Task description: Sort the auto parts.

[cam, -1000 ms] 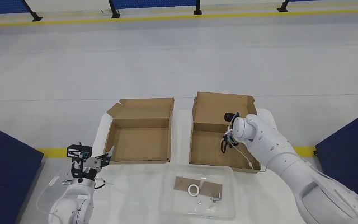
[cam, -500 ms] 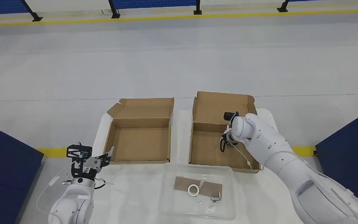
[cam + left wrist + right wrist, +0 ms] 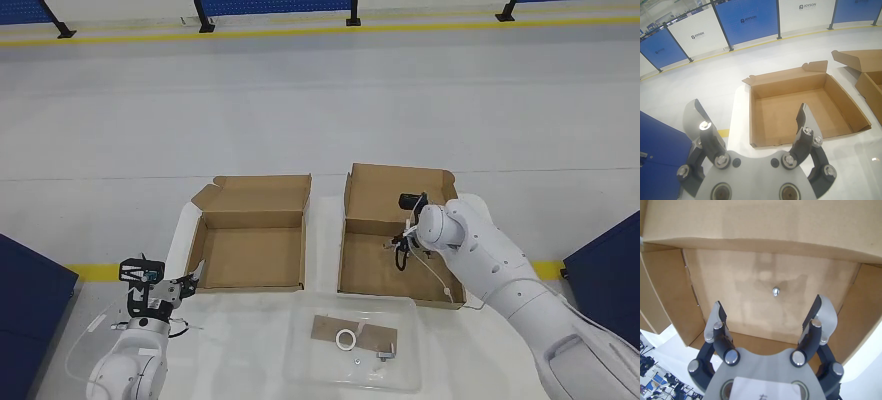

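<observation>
Printed partitions (image 3: 745, 20) behind — right pincer (image 3: 769, 300) spread above bolt (image 3: 775, 292) in box (image 3: 662, 291)

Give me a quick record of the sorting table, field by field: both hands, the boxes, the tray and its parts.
left box: cardboard, lid open
right box: cardboard, lid open, one bolt on its floor
clear tray: nearer the robot than the boxes; holds a white ring, a small metal part, a brown cardboard piece
left hand: open, holding nothing, near the table's left edge
right hand: open, above the right box
</observation>
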Robot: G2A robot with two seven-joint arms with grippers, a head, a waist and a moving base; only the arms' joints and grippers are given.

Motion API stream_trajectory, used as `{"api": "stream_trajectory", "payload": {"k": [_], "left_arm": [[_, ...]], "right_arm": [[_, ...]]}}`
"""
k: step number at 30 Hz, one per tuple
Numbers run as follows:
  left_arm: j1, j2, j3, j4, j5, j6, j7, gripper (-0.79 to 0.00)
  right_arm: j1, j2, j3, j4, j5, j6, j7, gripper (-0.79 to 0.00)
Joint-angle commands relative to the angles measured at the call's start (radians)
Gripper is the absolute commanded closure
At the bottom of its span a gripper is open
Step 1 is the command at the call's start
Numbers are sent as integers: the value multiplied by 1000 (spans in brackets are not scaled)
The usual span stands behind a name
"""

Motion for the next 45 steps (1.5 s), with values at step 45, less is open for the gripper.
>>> {"api": "stream_trajectory", "payload": {"k": [45], "left_arm": [[0,0,0,0,0,0,0,-785]], "right_arm": [[-145,139,144,-678,-262,-711,431,-785]]}}
